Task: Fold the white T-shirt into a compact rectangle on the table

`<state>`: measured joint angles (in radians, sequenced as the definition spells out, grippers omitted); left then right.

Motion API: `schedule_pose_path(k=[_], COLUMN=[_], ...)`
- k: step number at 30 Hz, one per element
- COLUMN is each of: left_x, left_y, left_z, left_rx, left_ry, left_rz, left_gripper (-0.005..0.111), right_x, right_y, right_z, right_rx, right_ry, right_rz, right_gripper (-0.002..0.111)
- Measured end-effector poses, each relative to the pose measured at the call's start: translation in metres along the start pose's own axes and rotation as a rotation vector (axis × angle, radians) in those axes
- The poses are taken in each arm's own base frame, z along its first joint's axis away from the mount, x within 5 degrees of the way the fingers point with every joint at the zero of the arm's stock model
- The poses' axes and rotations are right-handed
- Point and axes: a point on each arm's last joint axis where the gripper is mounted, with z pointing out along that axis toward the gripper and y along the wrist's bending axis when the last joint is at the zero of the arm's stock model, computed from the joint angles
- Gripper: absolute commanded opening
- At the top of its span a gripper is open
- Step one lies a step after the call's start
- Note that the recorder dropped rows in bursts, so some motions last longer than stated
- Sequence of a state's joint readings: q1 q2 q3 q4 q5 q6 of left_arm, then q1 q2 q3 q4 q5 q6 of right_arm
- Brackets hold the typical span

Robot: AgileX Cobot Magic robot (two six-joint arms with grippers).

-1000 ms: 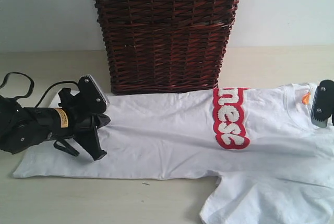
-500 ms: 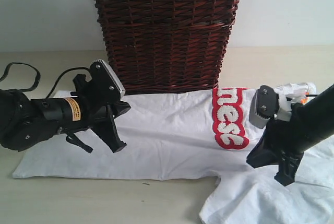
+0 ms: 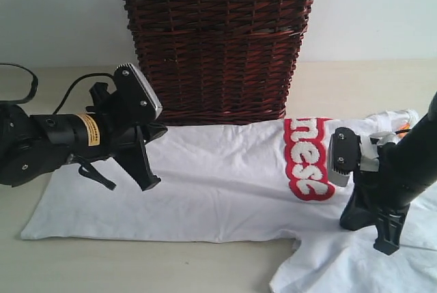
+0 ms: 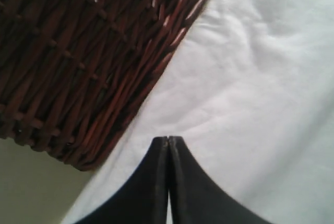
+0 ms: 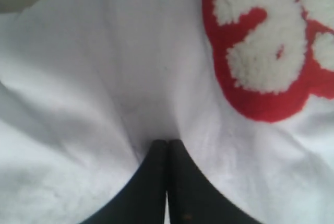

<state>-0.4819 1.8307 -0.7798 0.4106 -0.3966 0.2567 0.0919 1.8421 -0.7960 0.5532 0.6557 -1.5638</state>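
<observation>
The white T-shirt (image 3: 218, 184) is lying flat across the table (image 3: 136, 266), its far edge running against the wicker basket (image 3: 218, 47) whose inside is hidden, while the left claw (image 4: 168, 145), fingers together, is hanging over cloth beside the basket, the right claw (image 5: 167, 145), likewise closed, is resting its tips on cloth near the red band (image 3: 307, 160), and bare table is lying open in front.

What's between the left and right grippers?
Only the white T-shirt, red chest band nearer the right gripper than the left gripper; exterior view.

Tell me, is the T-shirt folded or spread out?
Spread out: the T-shirt lies flat and long across the table, one sleeve sticking out. Whether its far edge is tucked under, I cannot tell.
</observation>
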Motion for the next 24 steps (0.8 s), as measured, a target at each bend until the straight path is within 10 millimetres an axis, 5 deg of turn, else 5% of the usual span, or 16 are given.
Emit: schedule_pose_path(k=[12, 24], left_x=[-0.008, 0.004], left_y=[0.005, -0.021], left_z=[-0.007, 0.015], left_rx=[-0.019, 0.061], left_ry=[-0.025, -0.002], left_rz=[0.007, -0.104], left_gripper=[0.0, 0.0], right_x=[0.019, 0.005], right_y=[0.016, 0.017], right_z=[-0.007, -0.042], right_rx=[-0.193, 0.023], right_ry=[0.213, 0.118], right_rz=[-0.125, -0.135], right_gripper=[0.0, 0.0])
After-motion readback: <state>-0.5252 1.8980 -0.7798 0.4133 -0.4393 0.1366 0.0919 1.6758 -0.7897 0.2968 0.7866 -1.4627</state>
